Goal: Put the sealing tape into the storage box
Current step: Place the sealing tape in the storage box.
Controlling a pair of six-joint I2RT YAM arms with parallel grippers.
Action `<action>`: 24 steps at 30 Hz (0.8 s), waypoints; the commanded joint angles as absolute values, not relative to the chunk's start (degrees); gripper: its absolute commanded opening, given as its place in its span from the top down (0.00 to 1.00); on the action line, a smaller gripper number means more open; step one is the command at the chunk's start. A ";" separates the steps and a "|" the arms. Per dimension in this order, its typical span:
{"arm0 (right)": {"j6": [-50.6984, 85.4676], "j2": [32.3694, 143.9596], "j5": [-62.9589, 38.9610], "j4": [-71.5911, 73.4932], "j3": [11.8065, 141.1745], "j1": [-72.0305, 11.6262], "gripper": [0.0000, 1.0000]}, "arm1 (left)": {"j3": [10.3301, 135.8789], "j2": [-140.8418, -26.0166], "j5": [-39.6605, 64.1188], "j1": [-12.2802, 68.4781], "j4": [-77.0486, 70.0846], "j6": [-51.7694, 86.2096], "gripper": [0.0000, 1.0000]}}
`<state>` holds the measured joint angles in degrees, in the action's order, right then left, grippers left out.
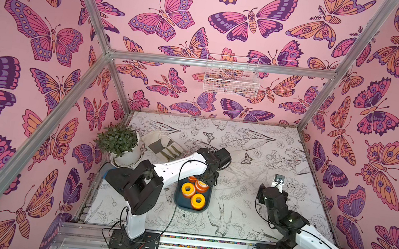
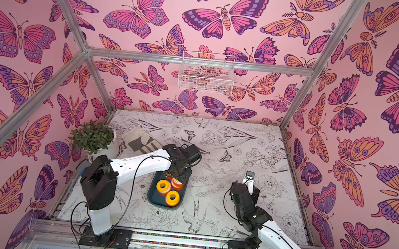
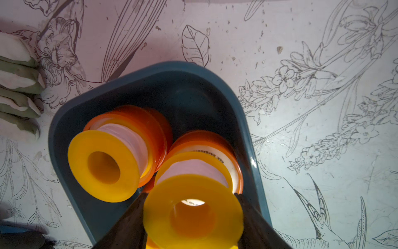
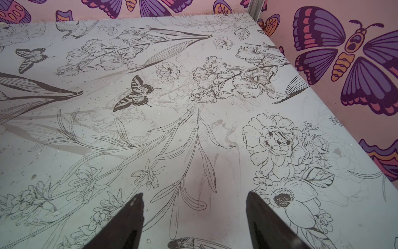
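Observation:
The storage box [image 1: 180, 203] is a dark teal tray near the middle of the table, shown in both top views [image 2: 153, 196]. Inside lie sealing tape spools: two yellow ones [image 1: 187, 189] [image 1: 198, 201] and orange ones [image 1: 202, 185]. My left gripper [image 1: 208, 179] hangs over the box's far end. In the left wrist view it [image 3: 191, 195] is opening around a yellow spool [image 3: 163, 215], just above an orange, white-faced spool [image 3: 204, 138]. Beside it another yellow spool [image 3: 103, 166] leans on an orange one [image 3: 146, 120]. My right gripper [image 4: 193, 196] stands open over bare table, holding nothing.
A potted plant [image 1: 119, 144] and a work glove [image 1: 162, 145] lie at the table's back left, close behind the box. A white wire basket [image 1: 231, 79] hangs on the back wall. The right arm [image 1: 279, 182] rests to the right of the box.

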<state>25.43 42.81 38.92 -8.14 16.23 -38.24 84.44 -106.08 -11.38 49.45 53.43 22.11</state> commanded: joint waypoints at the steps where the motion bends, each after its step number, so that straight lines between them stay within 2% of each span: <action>1: 24.87 42.89 38.76 -7.91 18.54 -37.96 0.22 | 83.67 -106.47 -10.69 48.87 52.74 22.46 0.36; 4: 24.87 42.89 38.76 -7.89 18.60 -37.98 0.22 | 83.67 -107.08 -10.46 48.87 52.69 22.41 0.34; 7: 24.79 42.98 38.80 -7.83 18.57 -37.91 0.22 | 83.33 -106.89 -10.37 48.85 52.67 22.59 0.26; 24: 24.69 43.82 38.50 -7.65 18.90 -37.96 0.22 | 82.26 -102.81 -11.55 48.87 52.82 22.98 0.24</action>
<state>25.23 43.70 38.46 -8.03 17.12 -38.24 82.87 -105.82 -10.52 49.15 52.31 22.17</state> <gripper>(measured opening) 0.783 0.751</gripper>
